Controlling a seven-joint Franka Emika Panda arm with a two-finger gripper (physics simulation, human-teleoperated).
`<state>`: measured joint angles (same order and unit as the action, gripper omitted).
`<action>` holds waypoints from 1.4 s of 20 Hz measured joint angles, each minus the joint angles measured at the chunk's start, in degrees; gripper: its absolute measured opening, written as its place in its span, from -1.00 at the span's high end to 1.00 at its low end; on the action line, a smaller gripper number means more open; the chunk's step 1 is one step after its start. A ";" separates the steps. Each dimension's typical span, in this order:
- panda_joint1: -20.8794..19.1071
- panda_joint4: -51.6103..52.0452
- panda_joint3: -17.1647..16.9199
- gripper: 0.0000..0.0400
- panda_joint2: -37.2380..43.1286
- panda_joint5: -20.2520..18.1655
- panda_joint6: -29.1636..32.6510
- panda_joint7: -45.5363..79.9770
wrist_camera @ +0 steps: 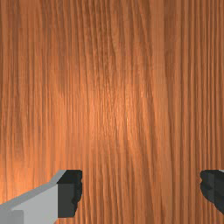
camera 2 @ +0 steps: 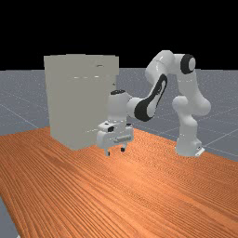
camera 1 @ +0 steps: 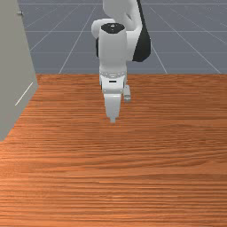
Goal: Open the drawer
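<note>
In the far view my gripper [camera 2: 115,151] hangs above the table in front of the cabinet [camera 2: 74,107], fingers pointing down. The wrist view has the gripper [wrist_camera: 141,190] open, its dark fingertips wide apart with only wood grain below. The grey-beige cabinet [camera 1: 15,66] stands at the front view's left, apart from the hand. A small knob-like part [camera 1: 20,13] sticks out near its upper edge there. In the far view the cabinet's top section juts out on the right; which part is the drawer, and how far it stands out, I cannot tell.
The orange-brown table [camera 1: 133,177] runs beneath the hand and around the cabinet's foot. In the far view the arm's base [camera 2: 187,144] stands on the right, and the forearm reaches left from it toward the cabinet.
</note>
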<state>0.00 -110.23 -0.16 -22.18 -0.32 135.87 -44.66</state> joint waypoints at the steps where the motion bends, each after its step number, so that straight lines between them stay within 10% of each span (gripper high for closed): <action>1: 0.35 -0.10 -0.78 -1.00 0.08 0.85 -1.29 1.56; 4: 0.02 -0.32 -2.07 -1.00 -0.02 1.72 -2.94 3.30; 6: 2.26 4.02 -5.69 0.25 6.35 2.86 -22.98 27.78; 9: 3.52 13.08 -9.79 0.83 7.86 -1.25 -39.49 63.87; 28: 2.98 17.18 -11.68 1.00 5.46 -6.77 -47.35 82.15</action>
<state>2.98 -93.04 -11.84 -16.73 -7.09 88.53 37.49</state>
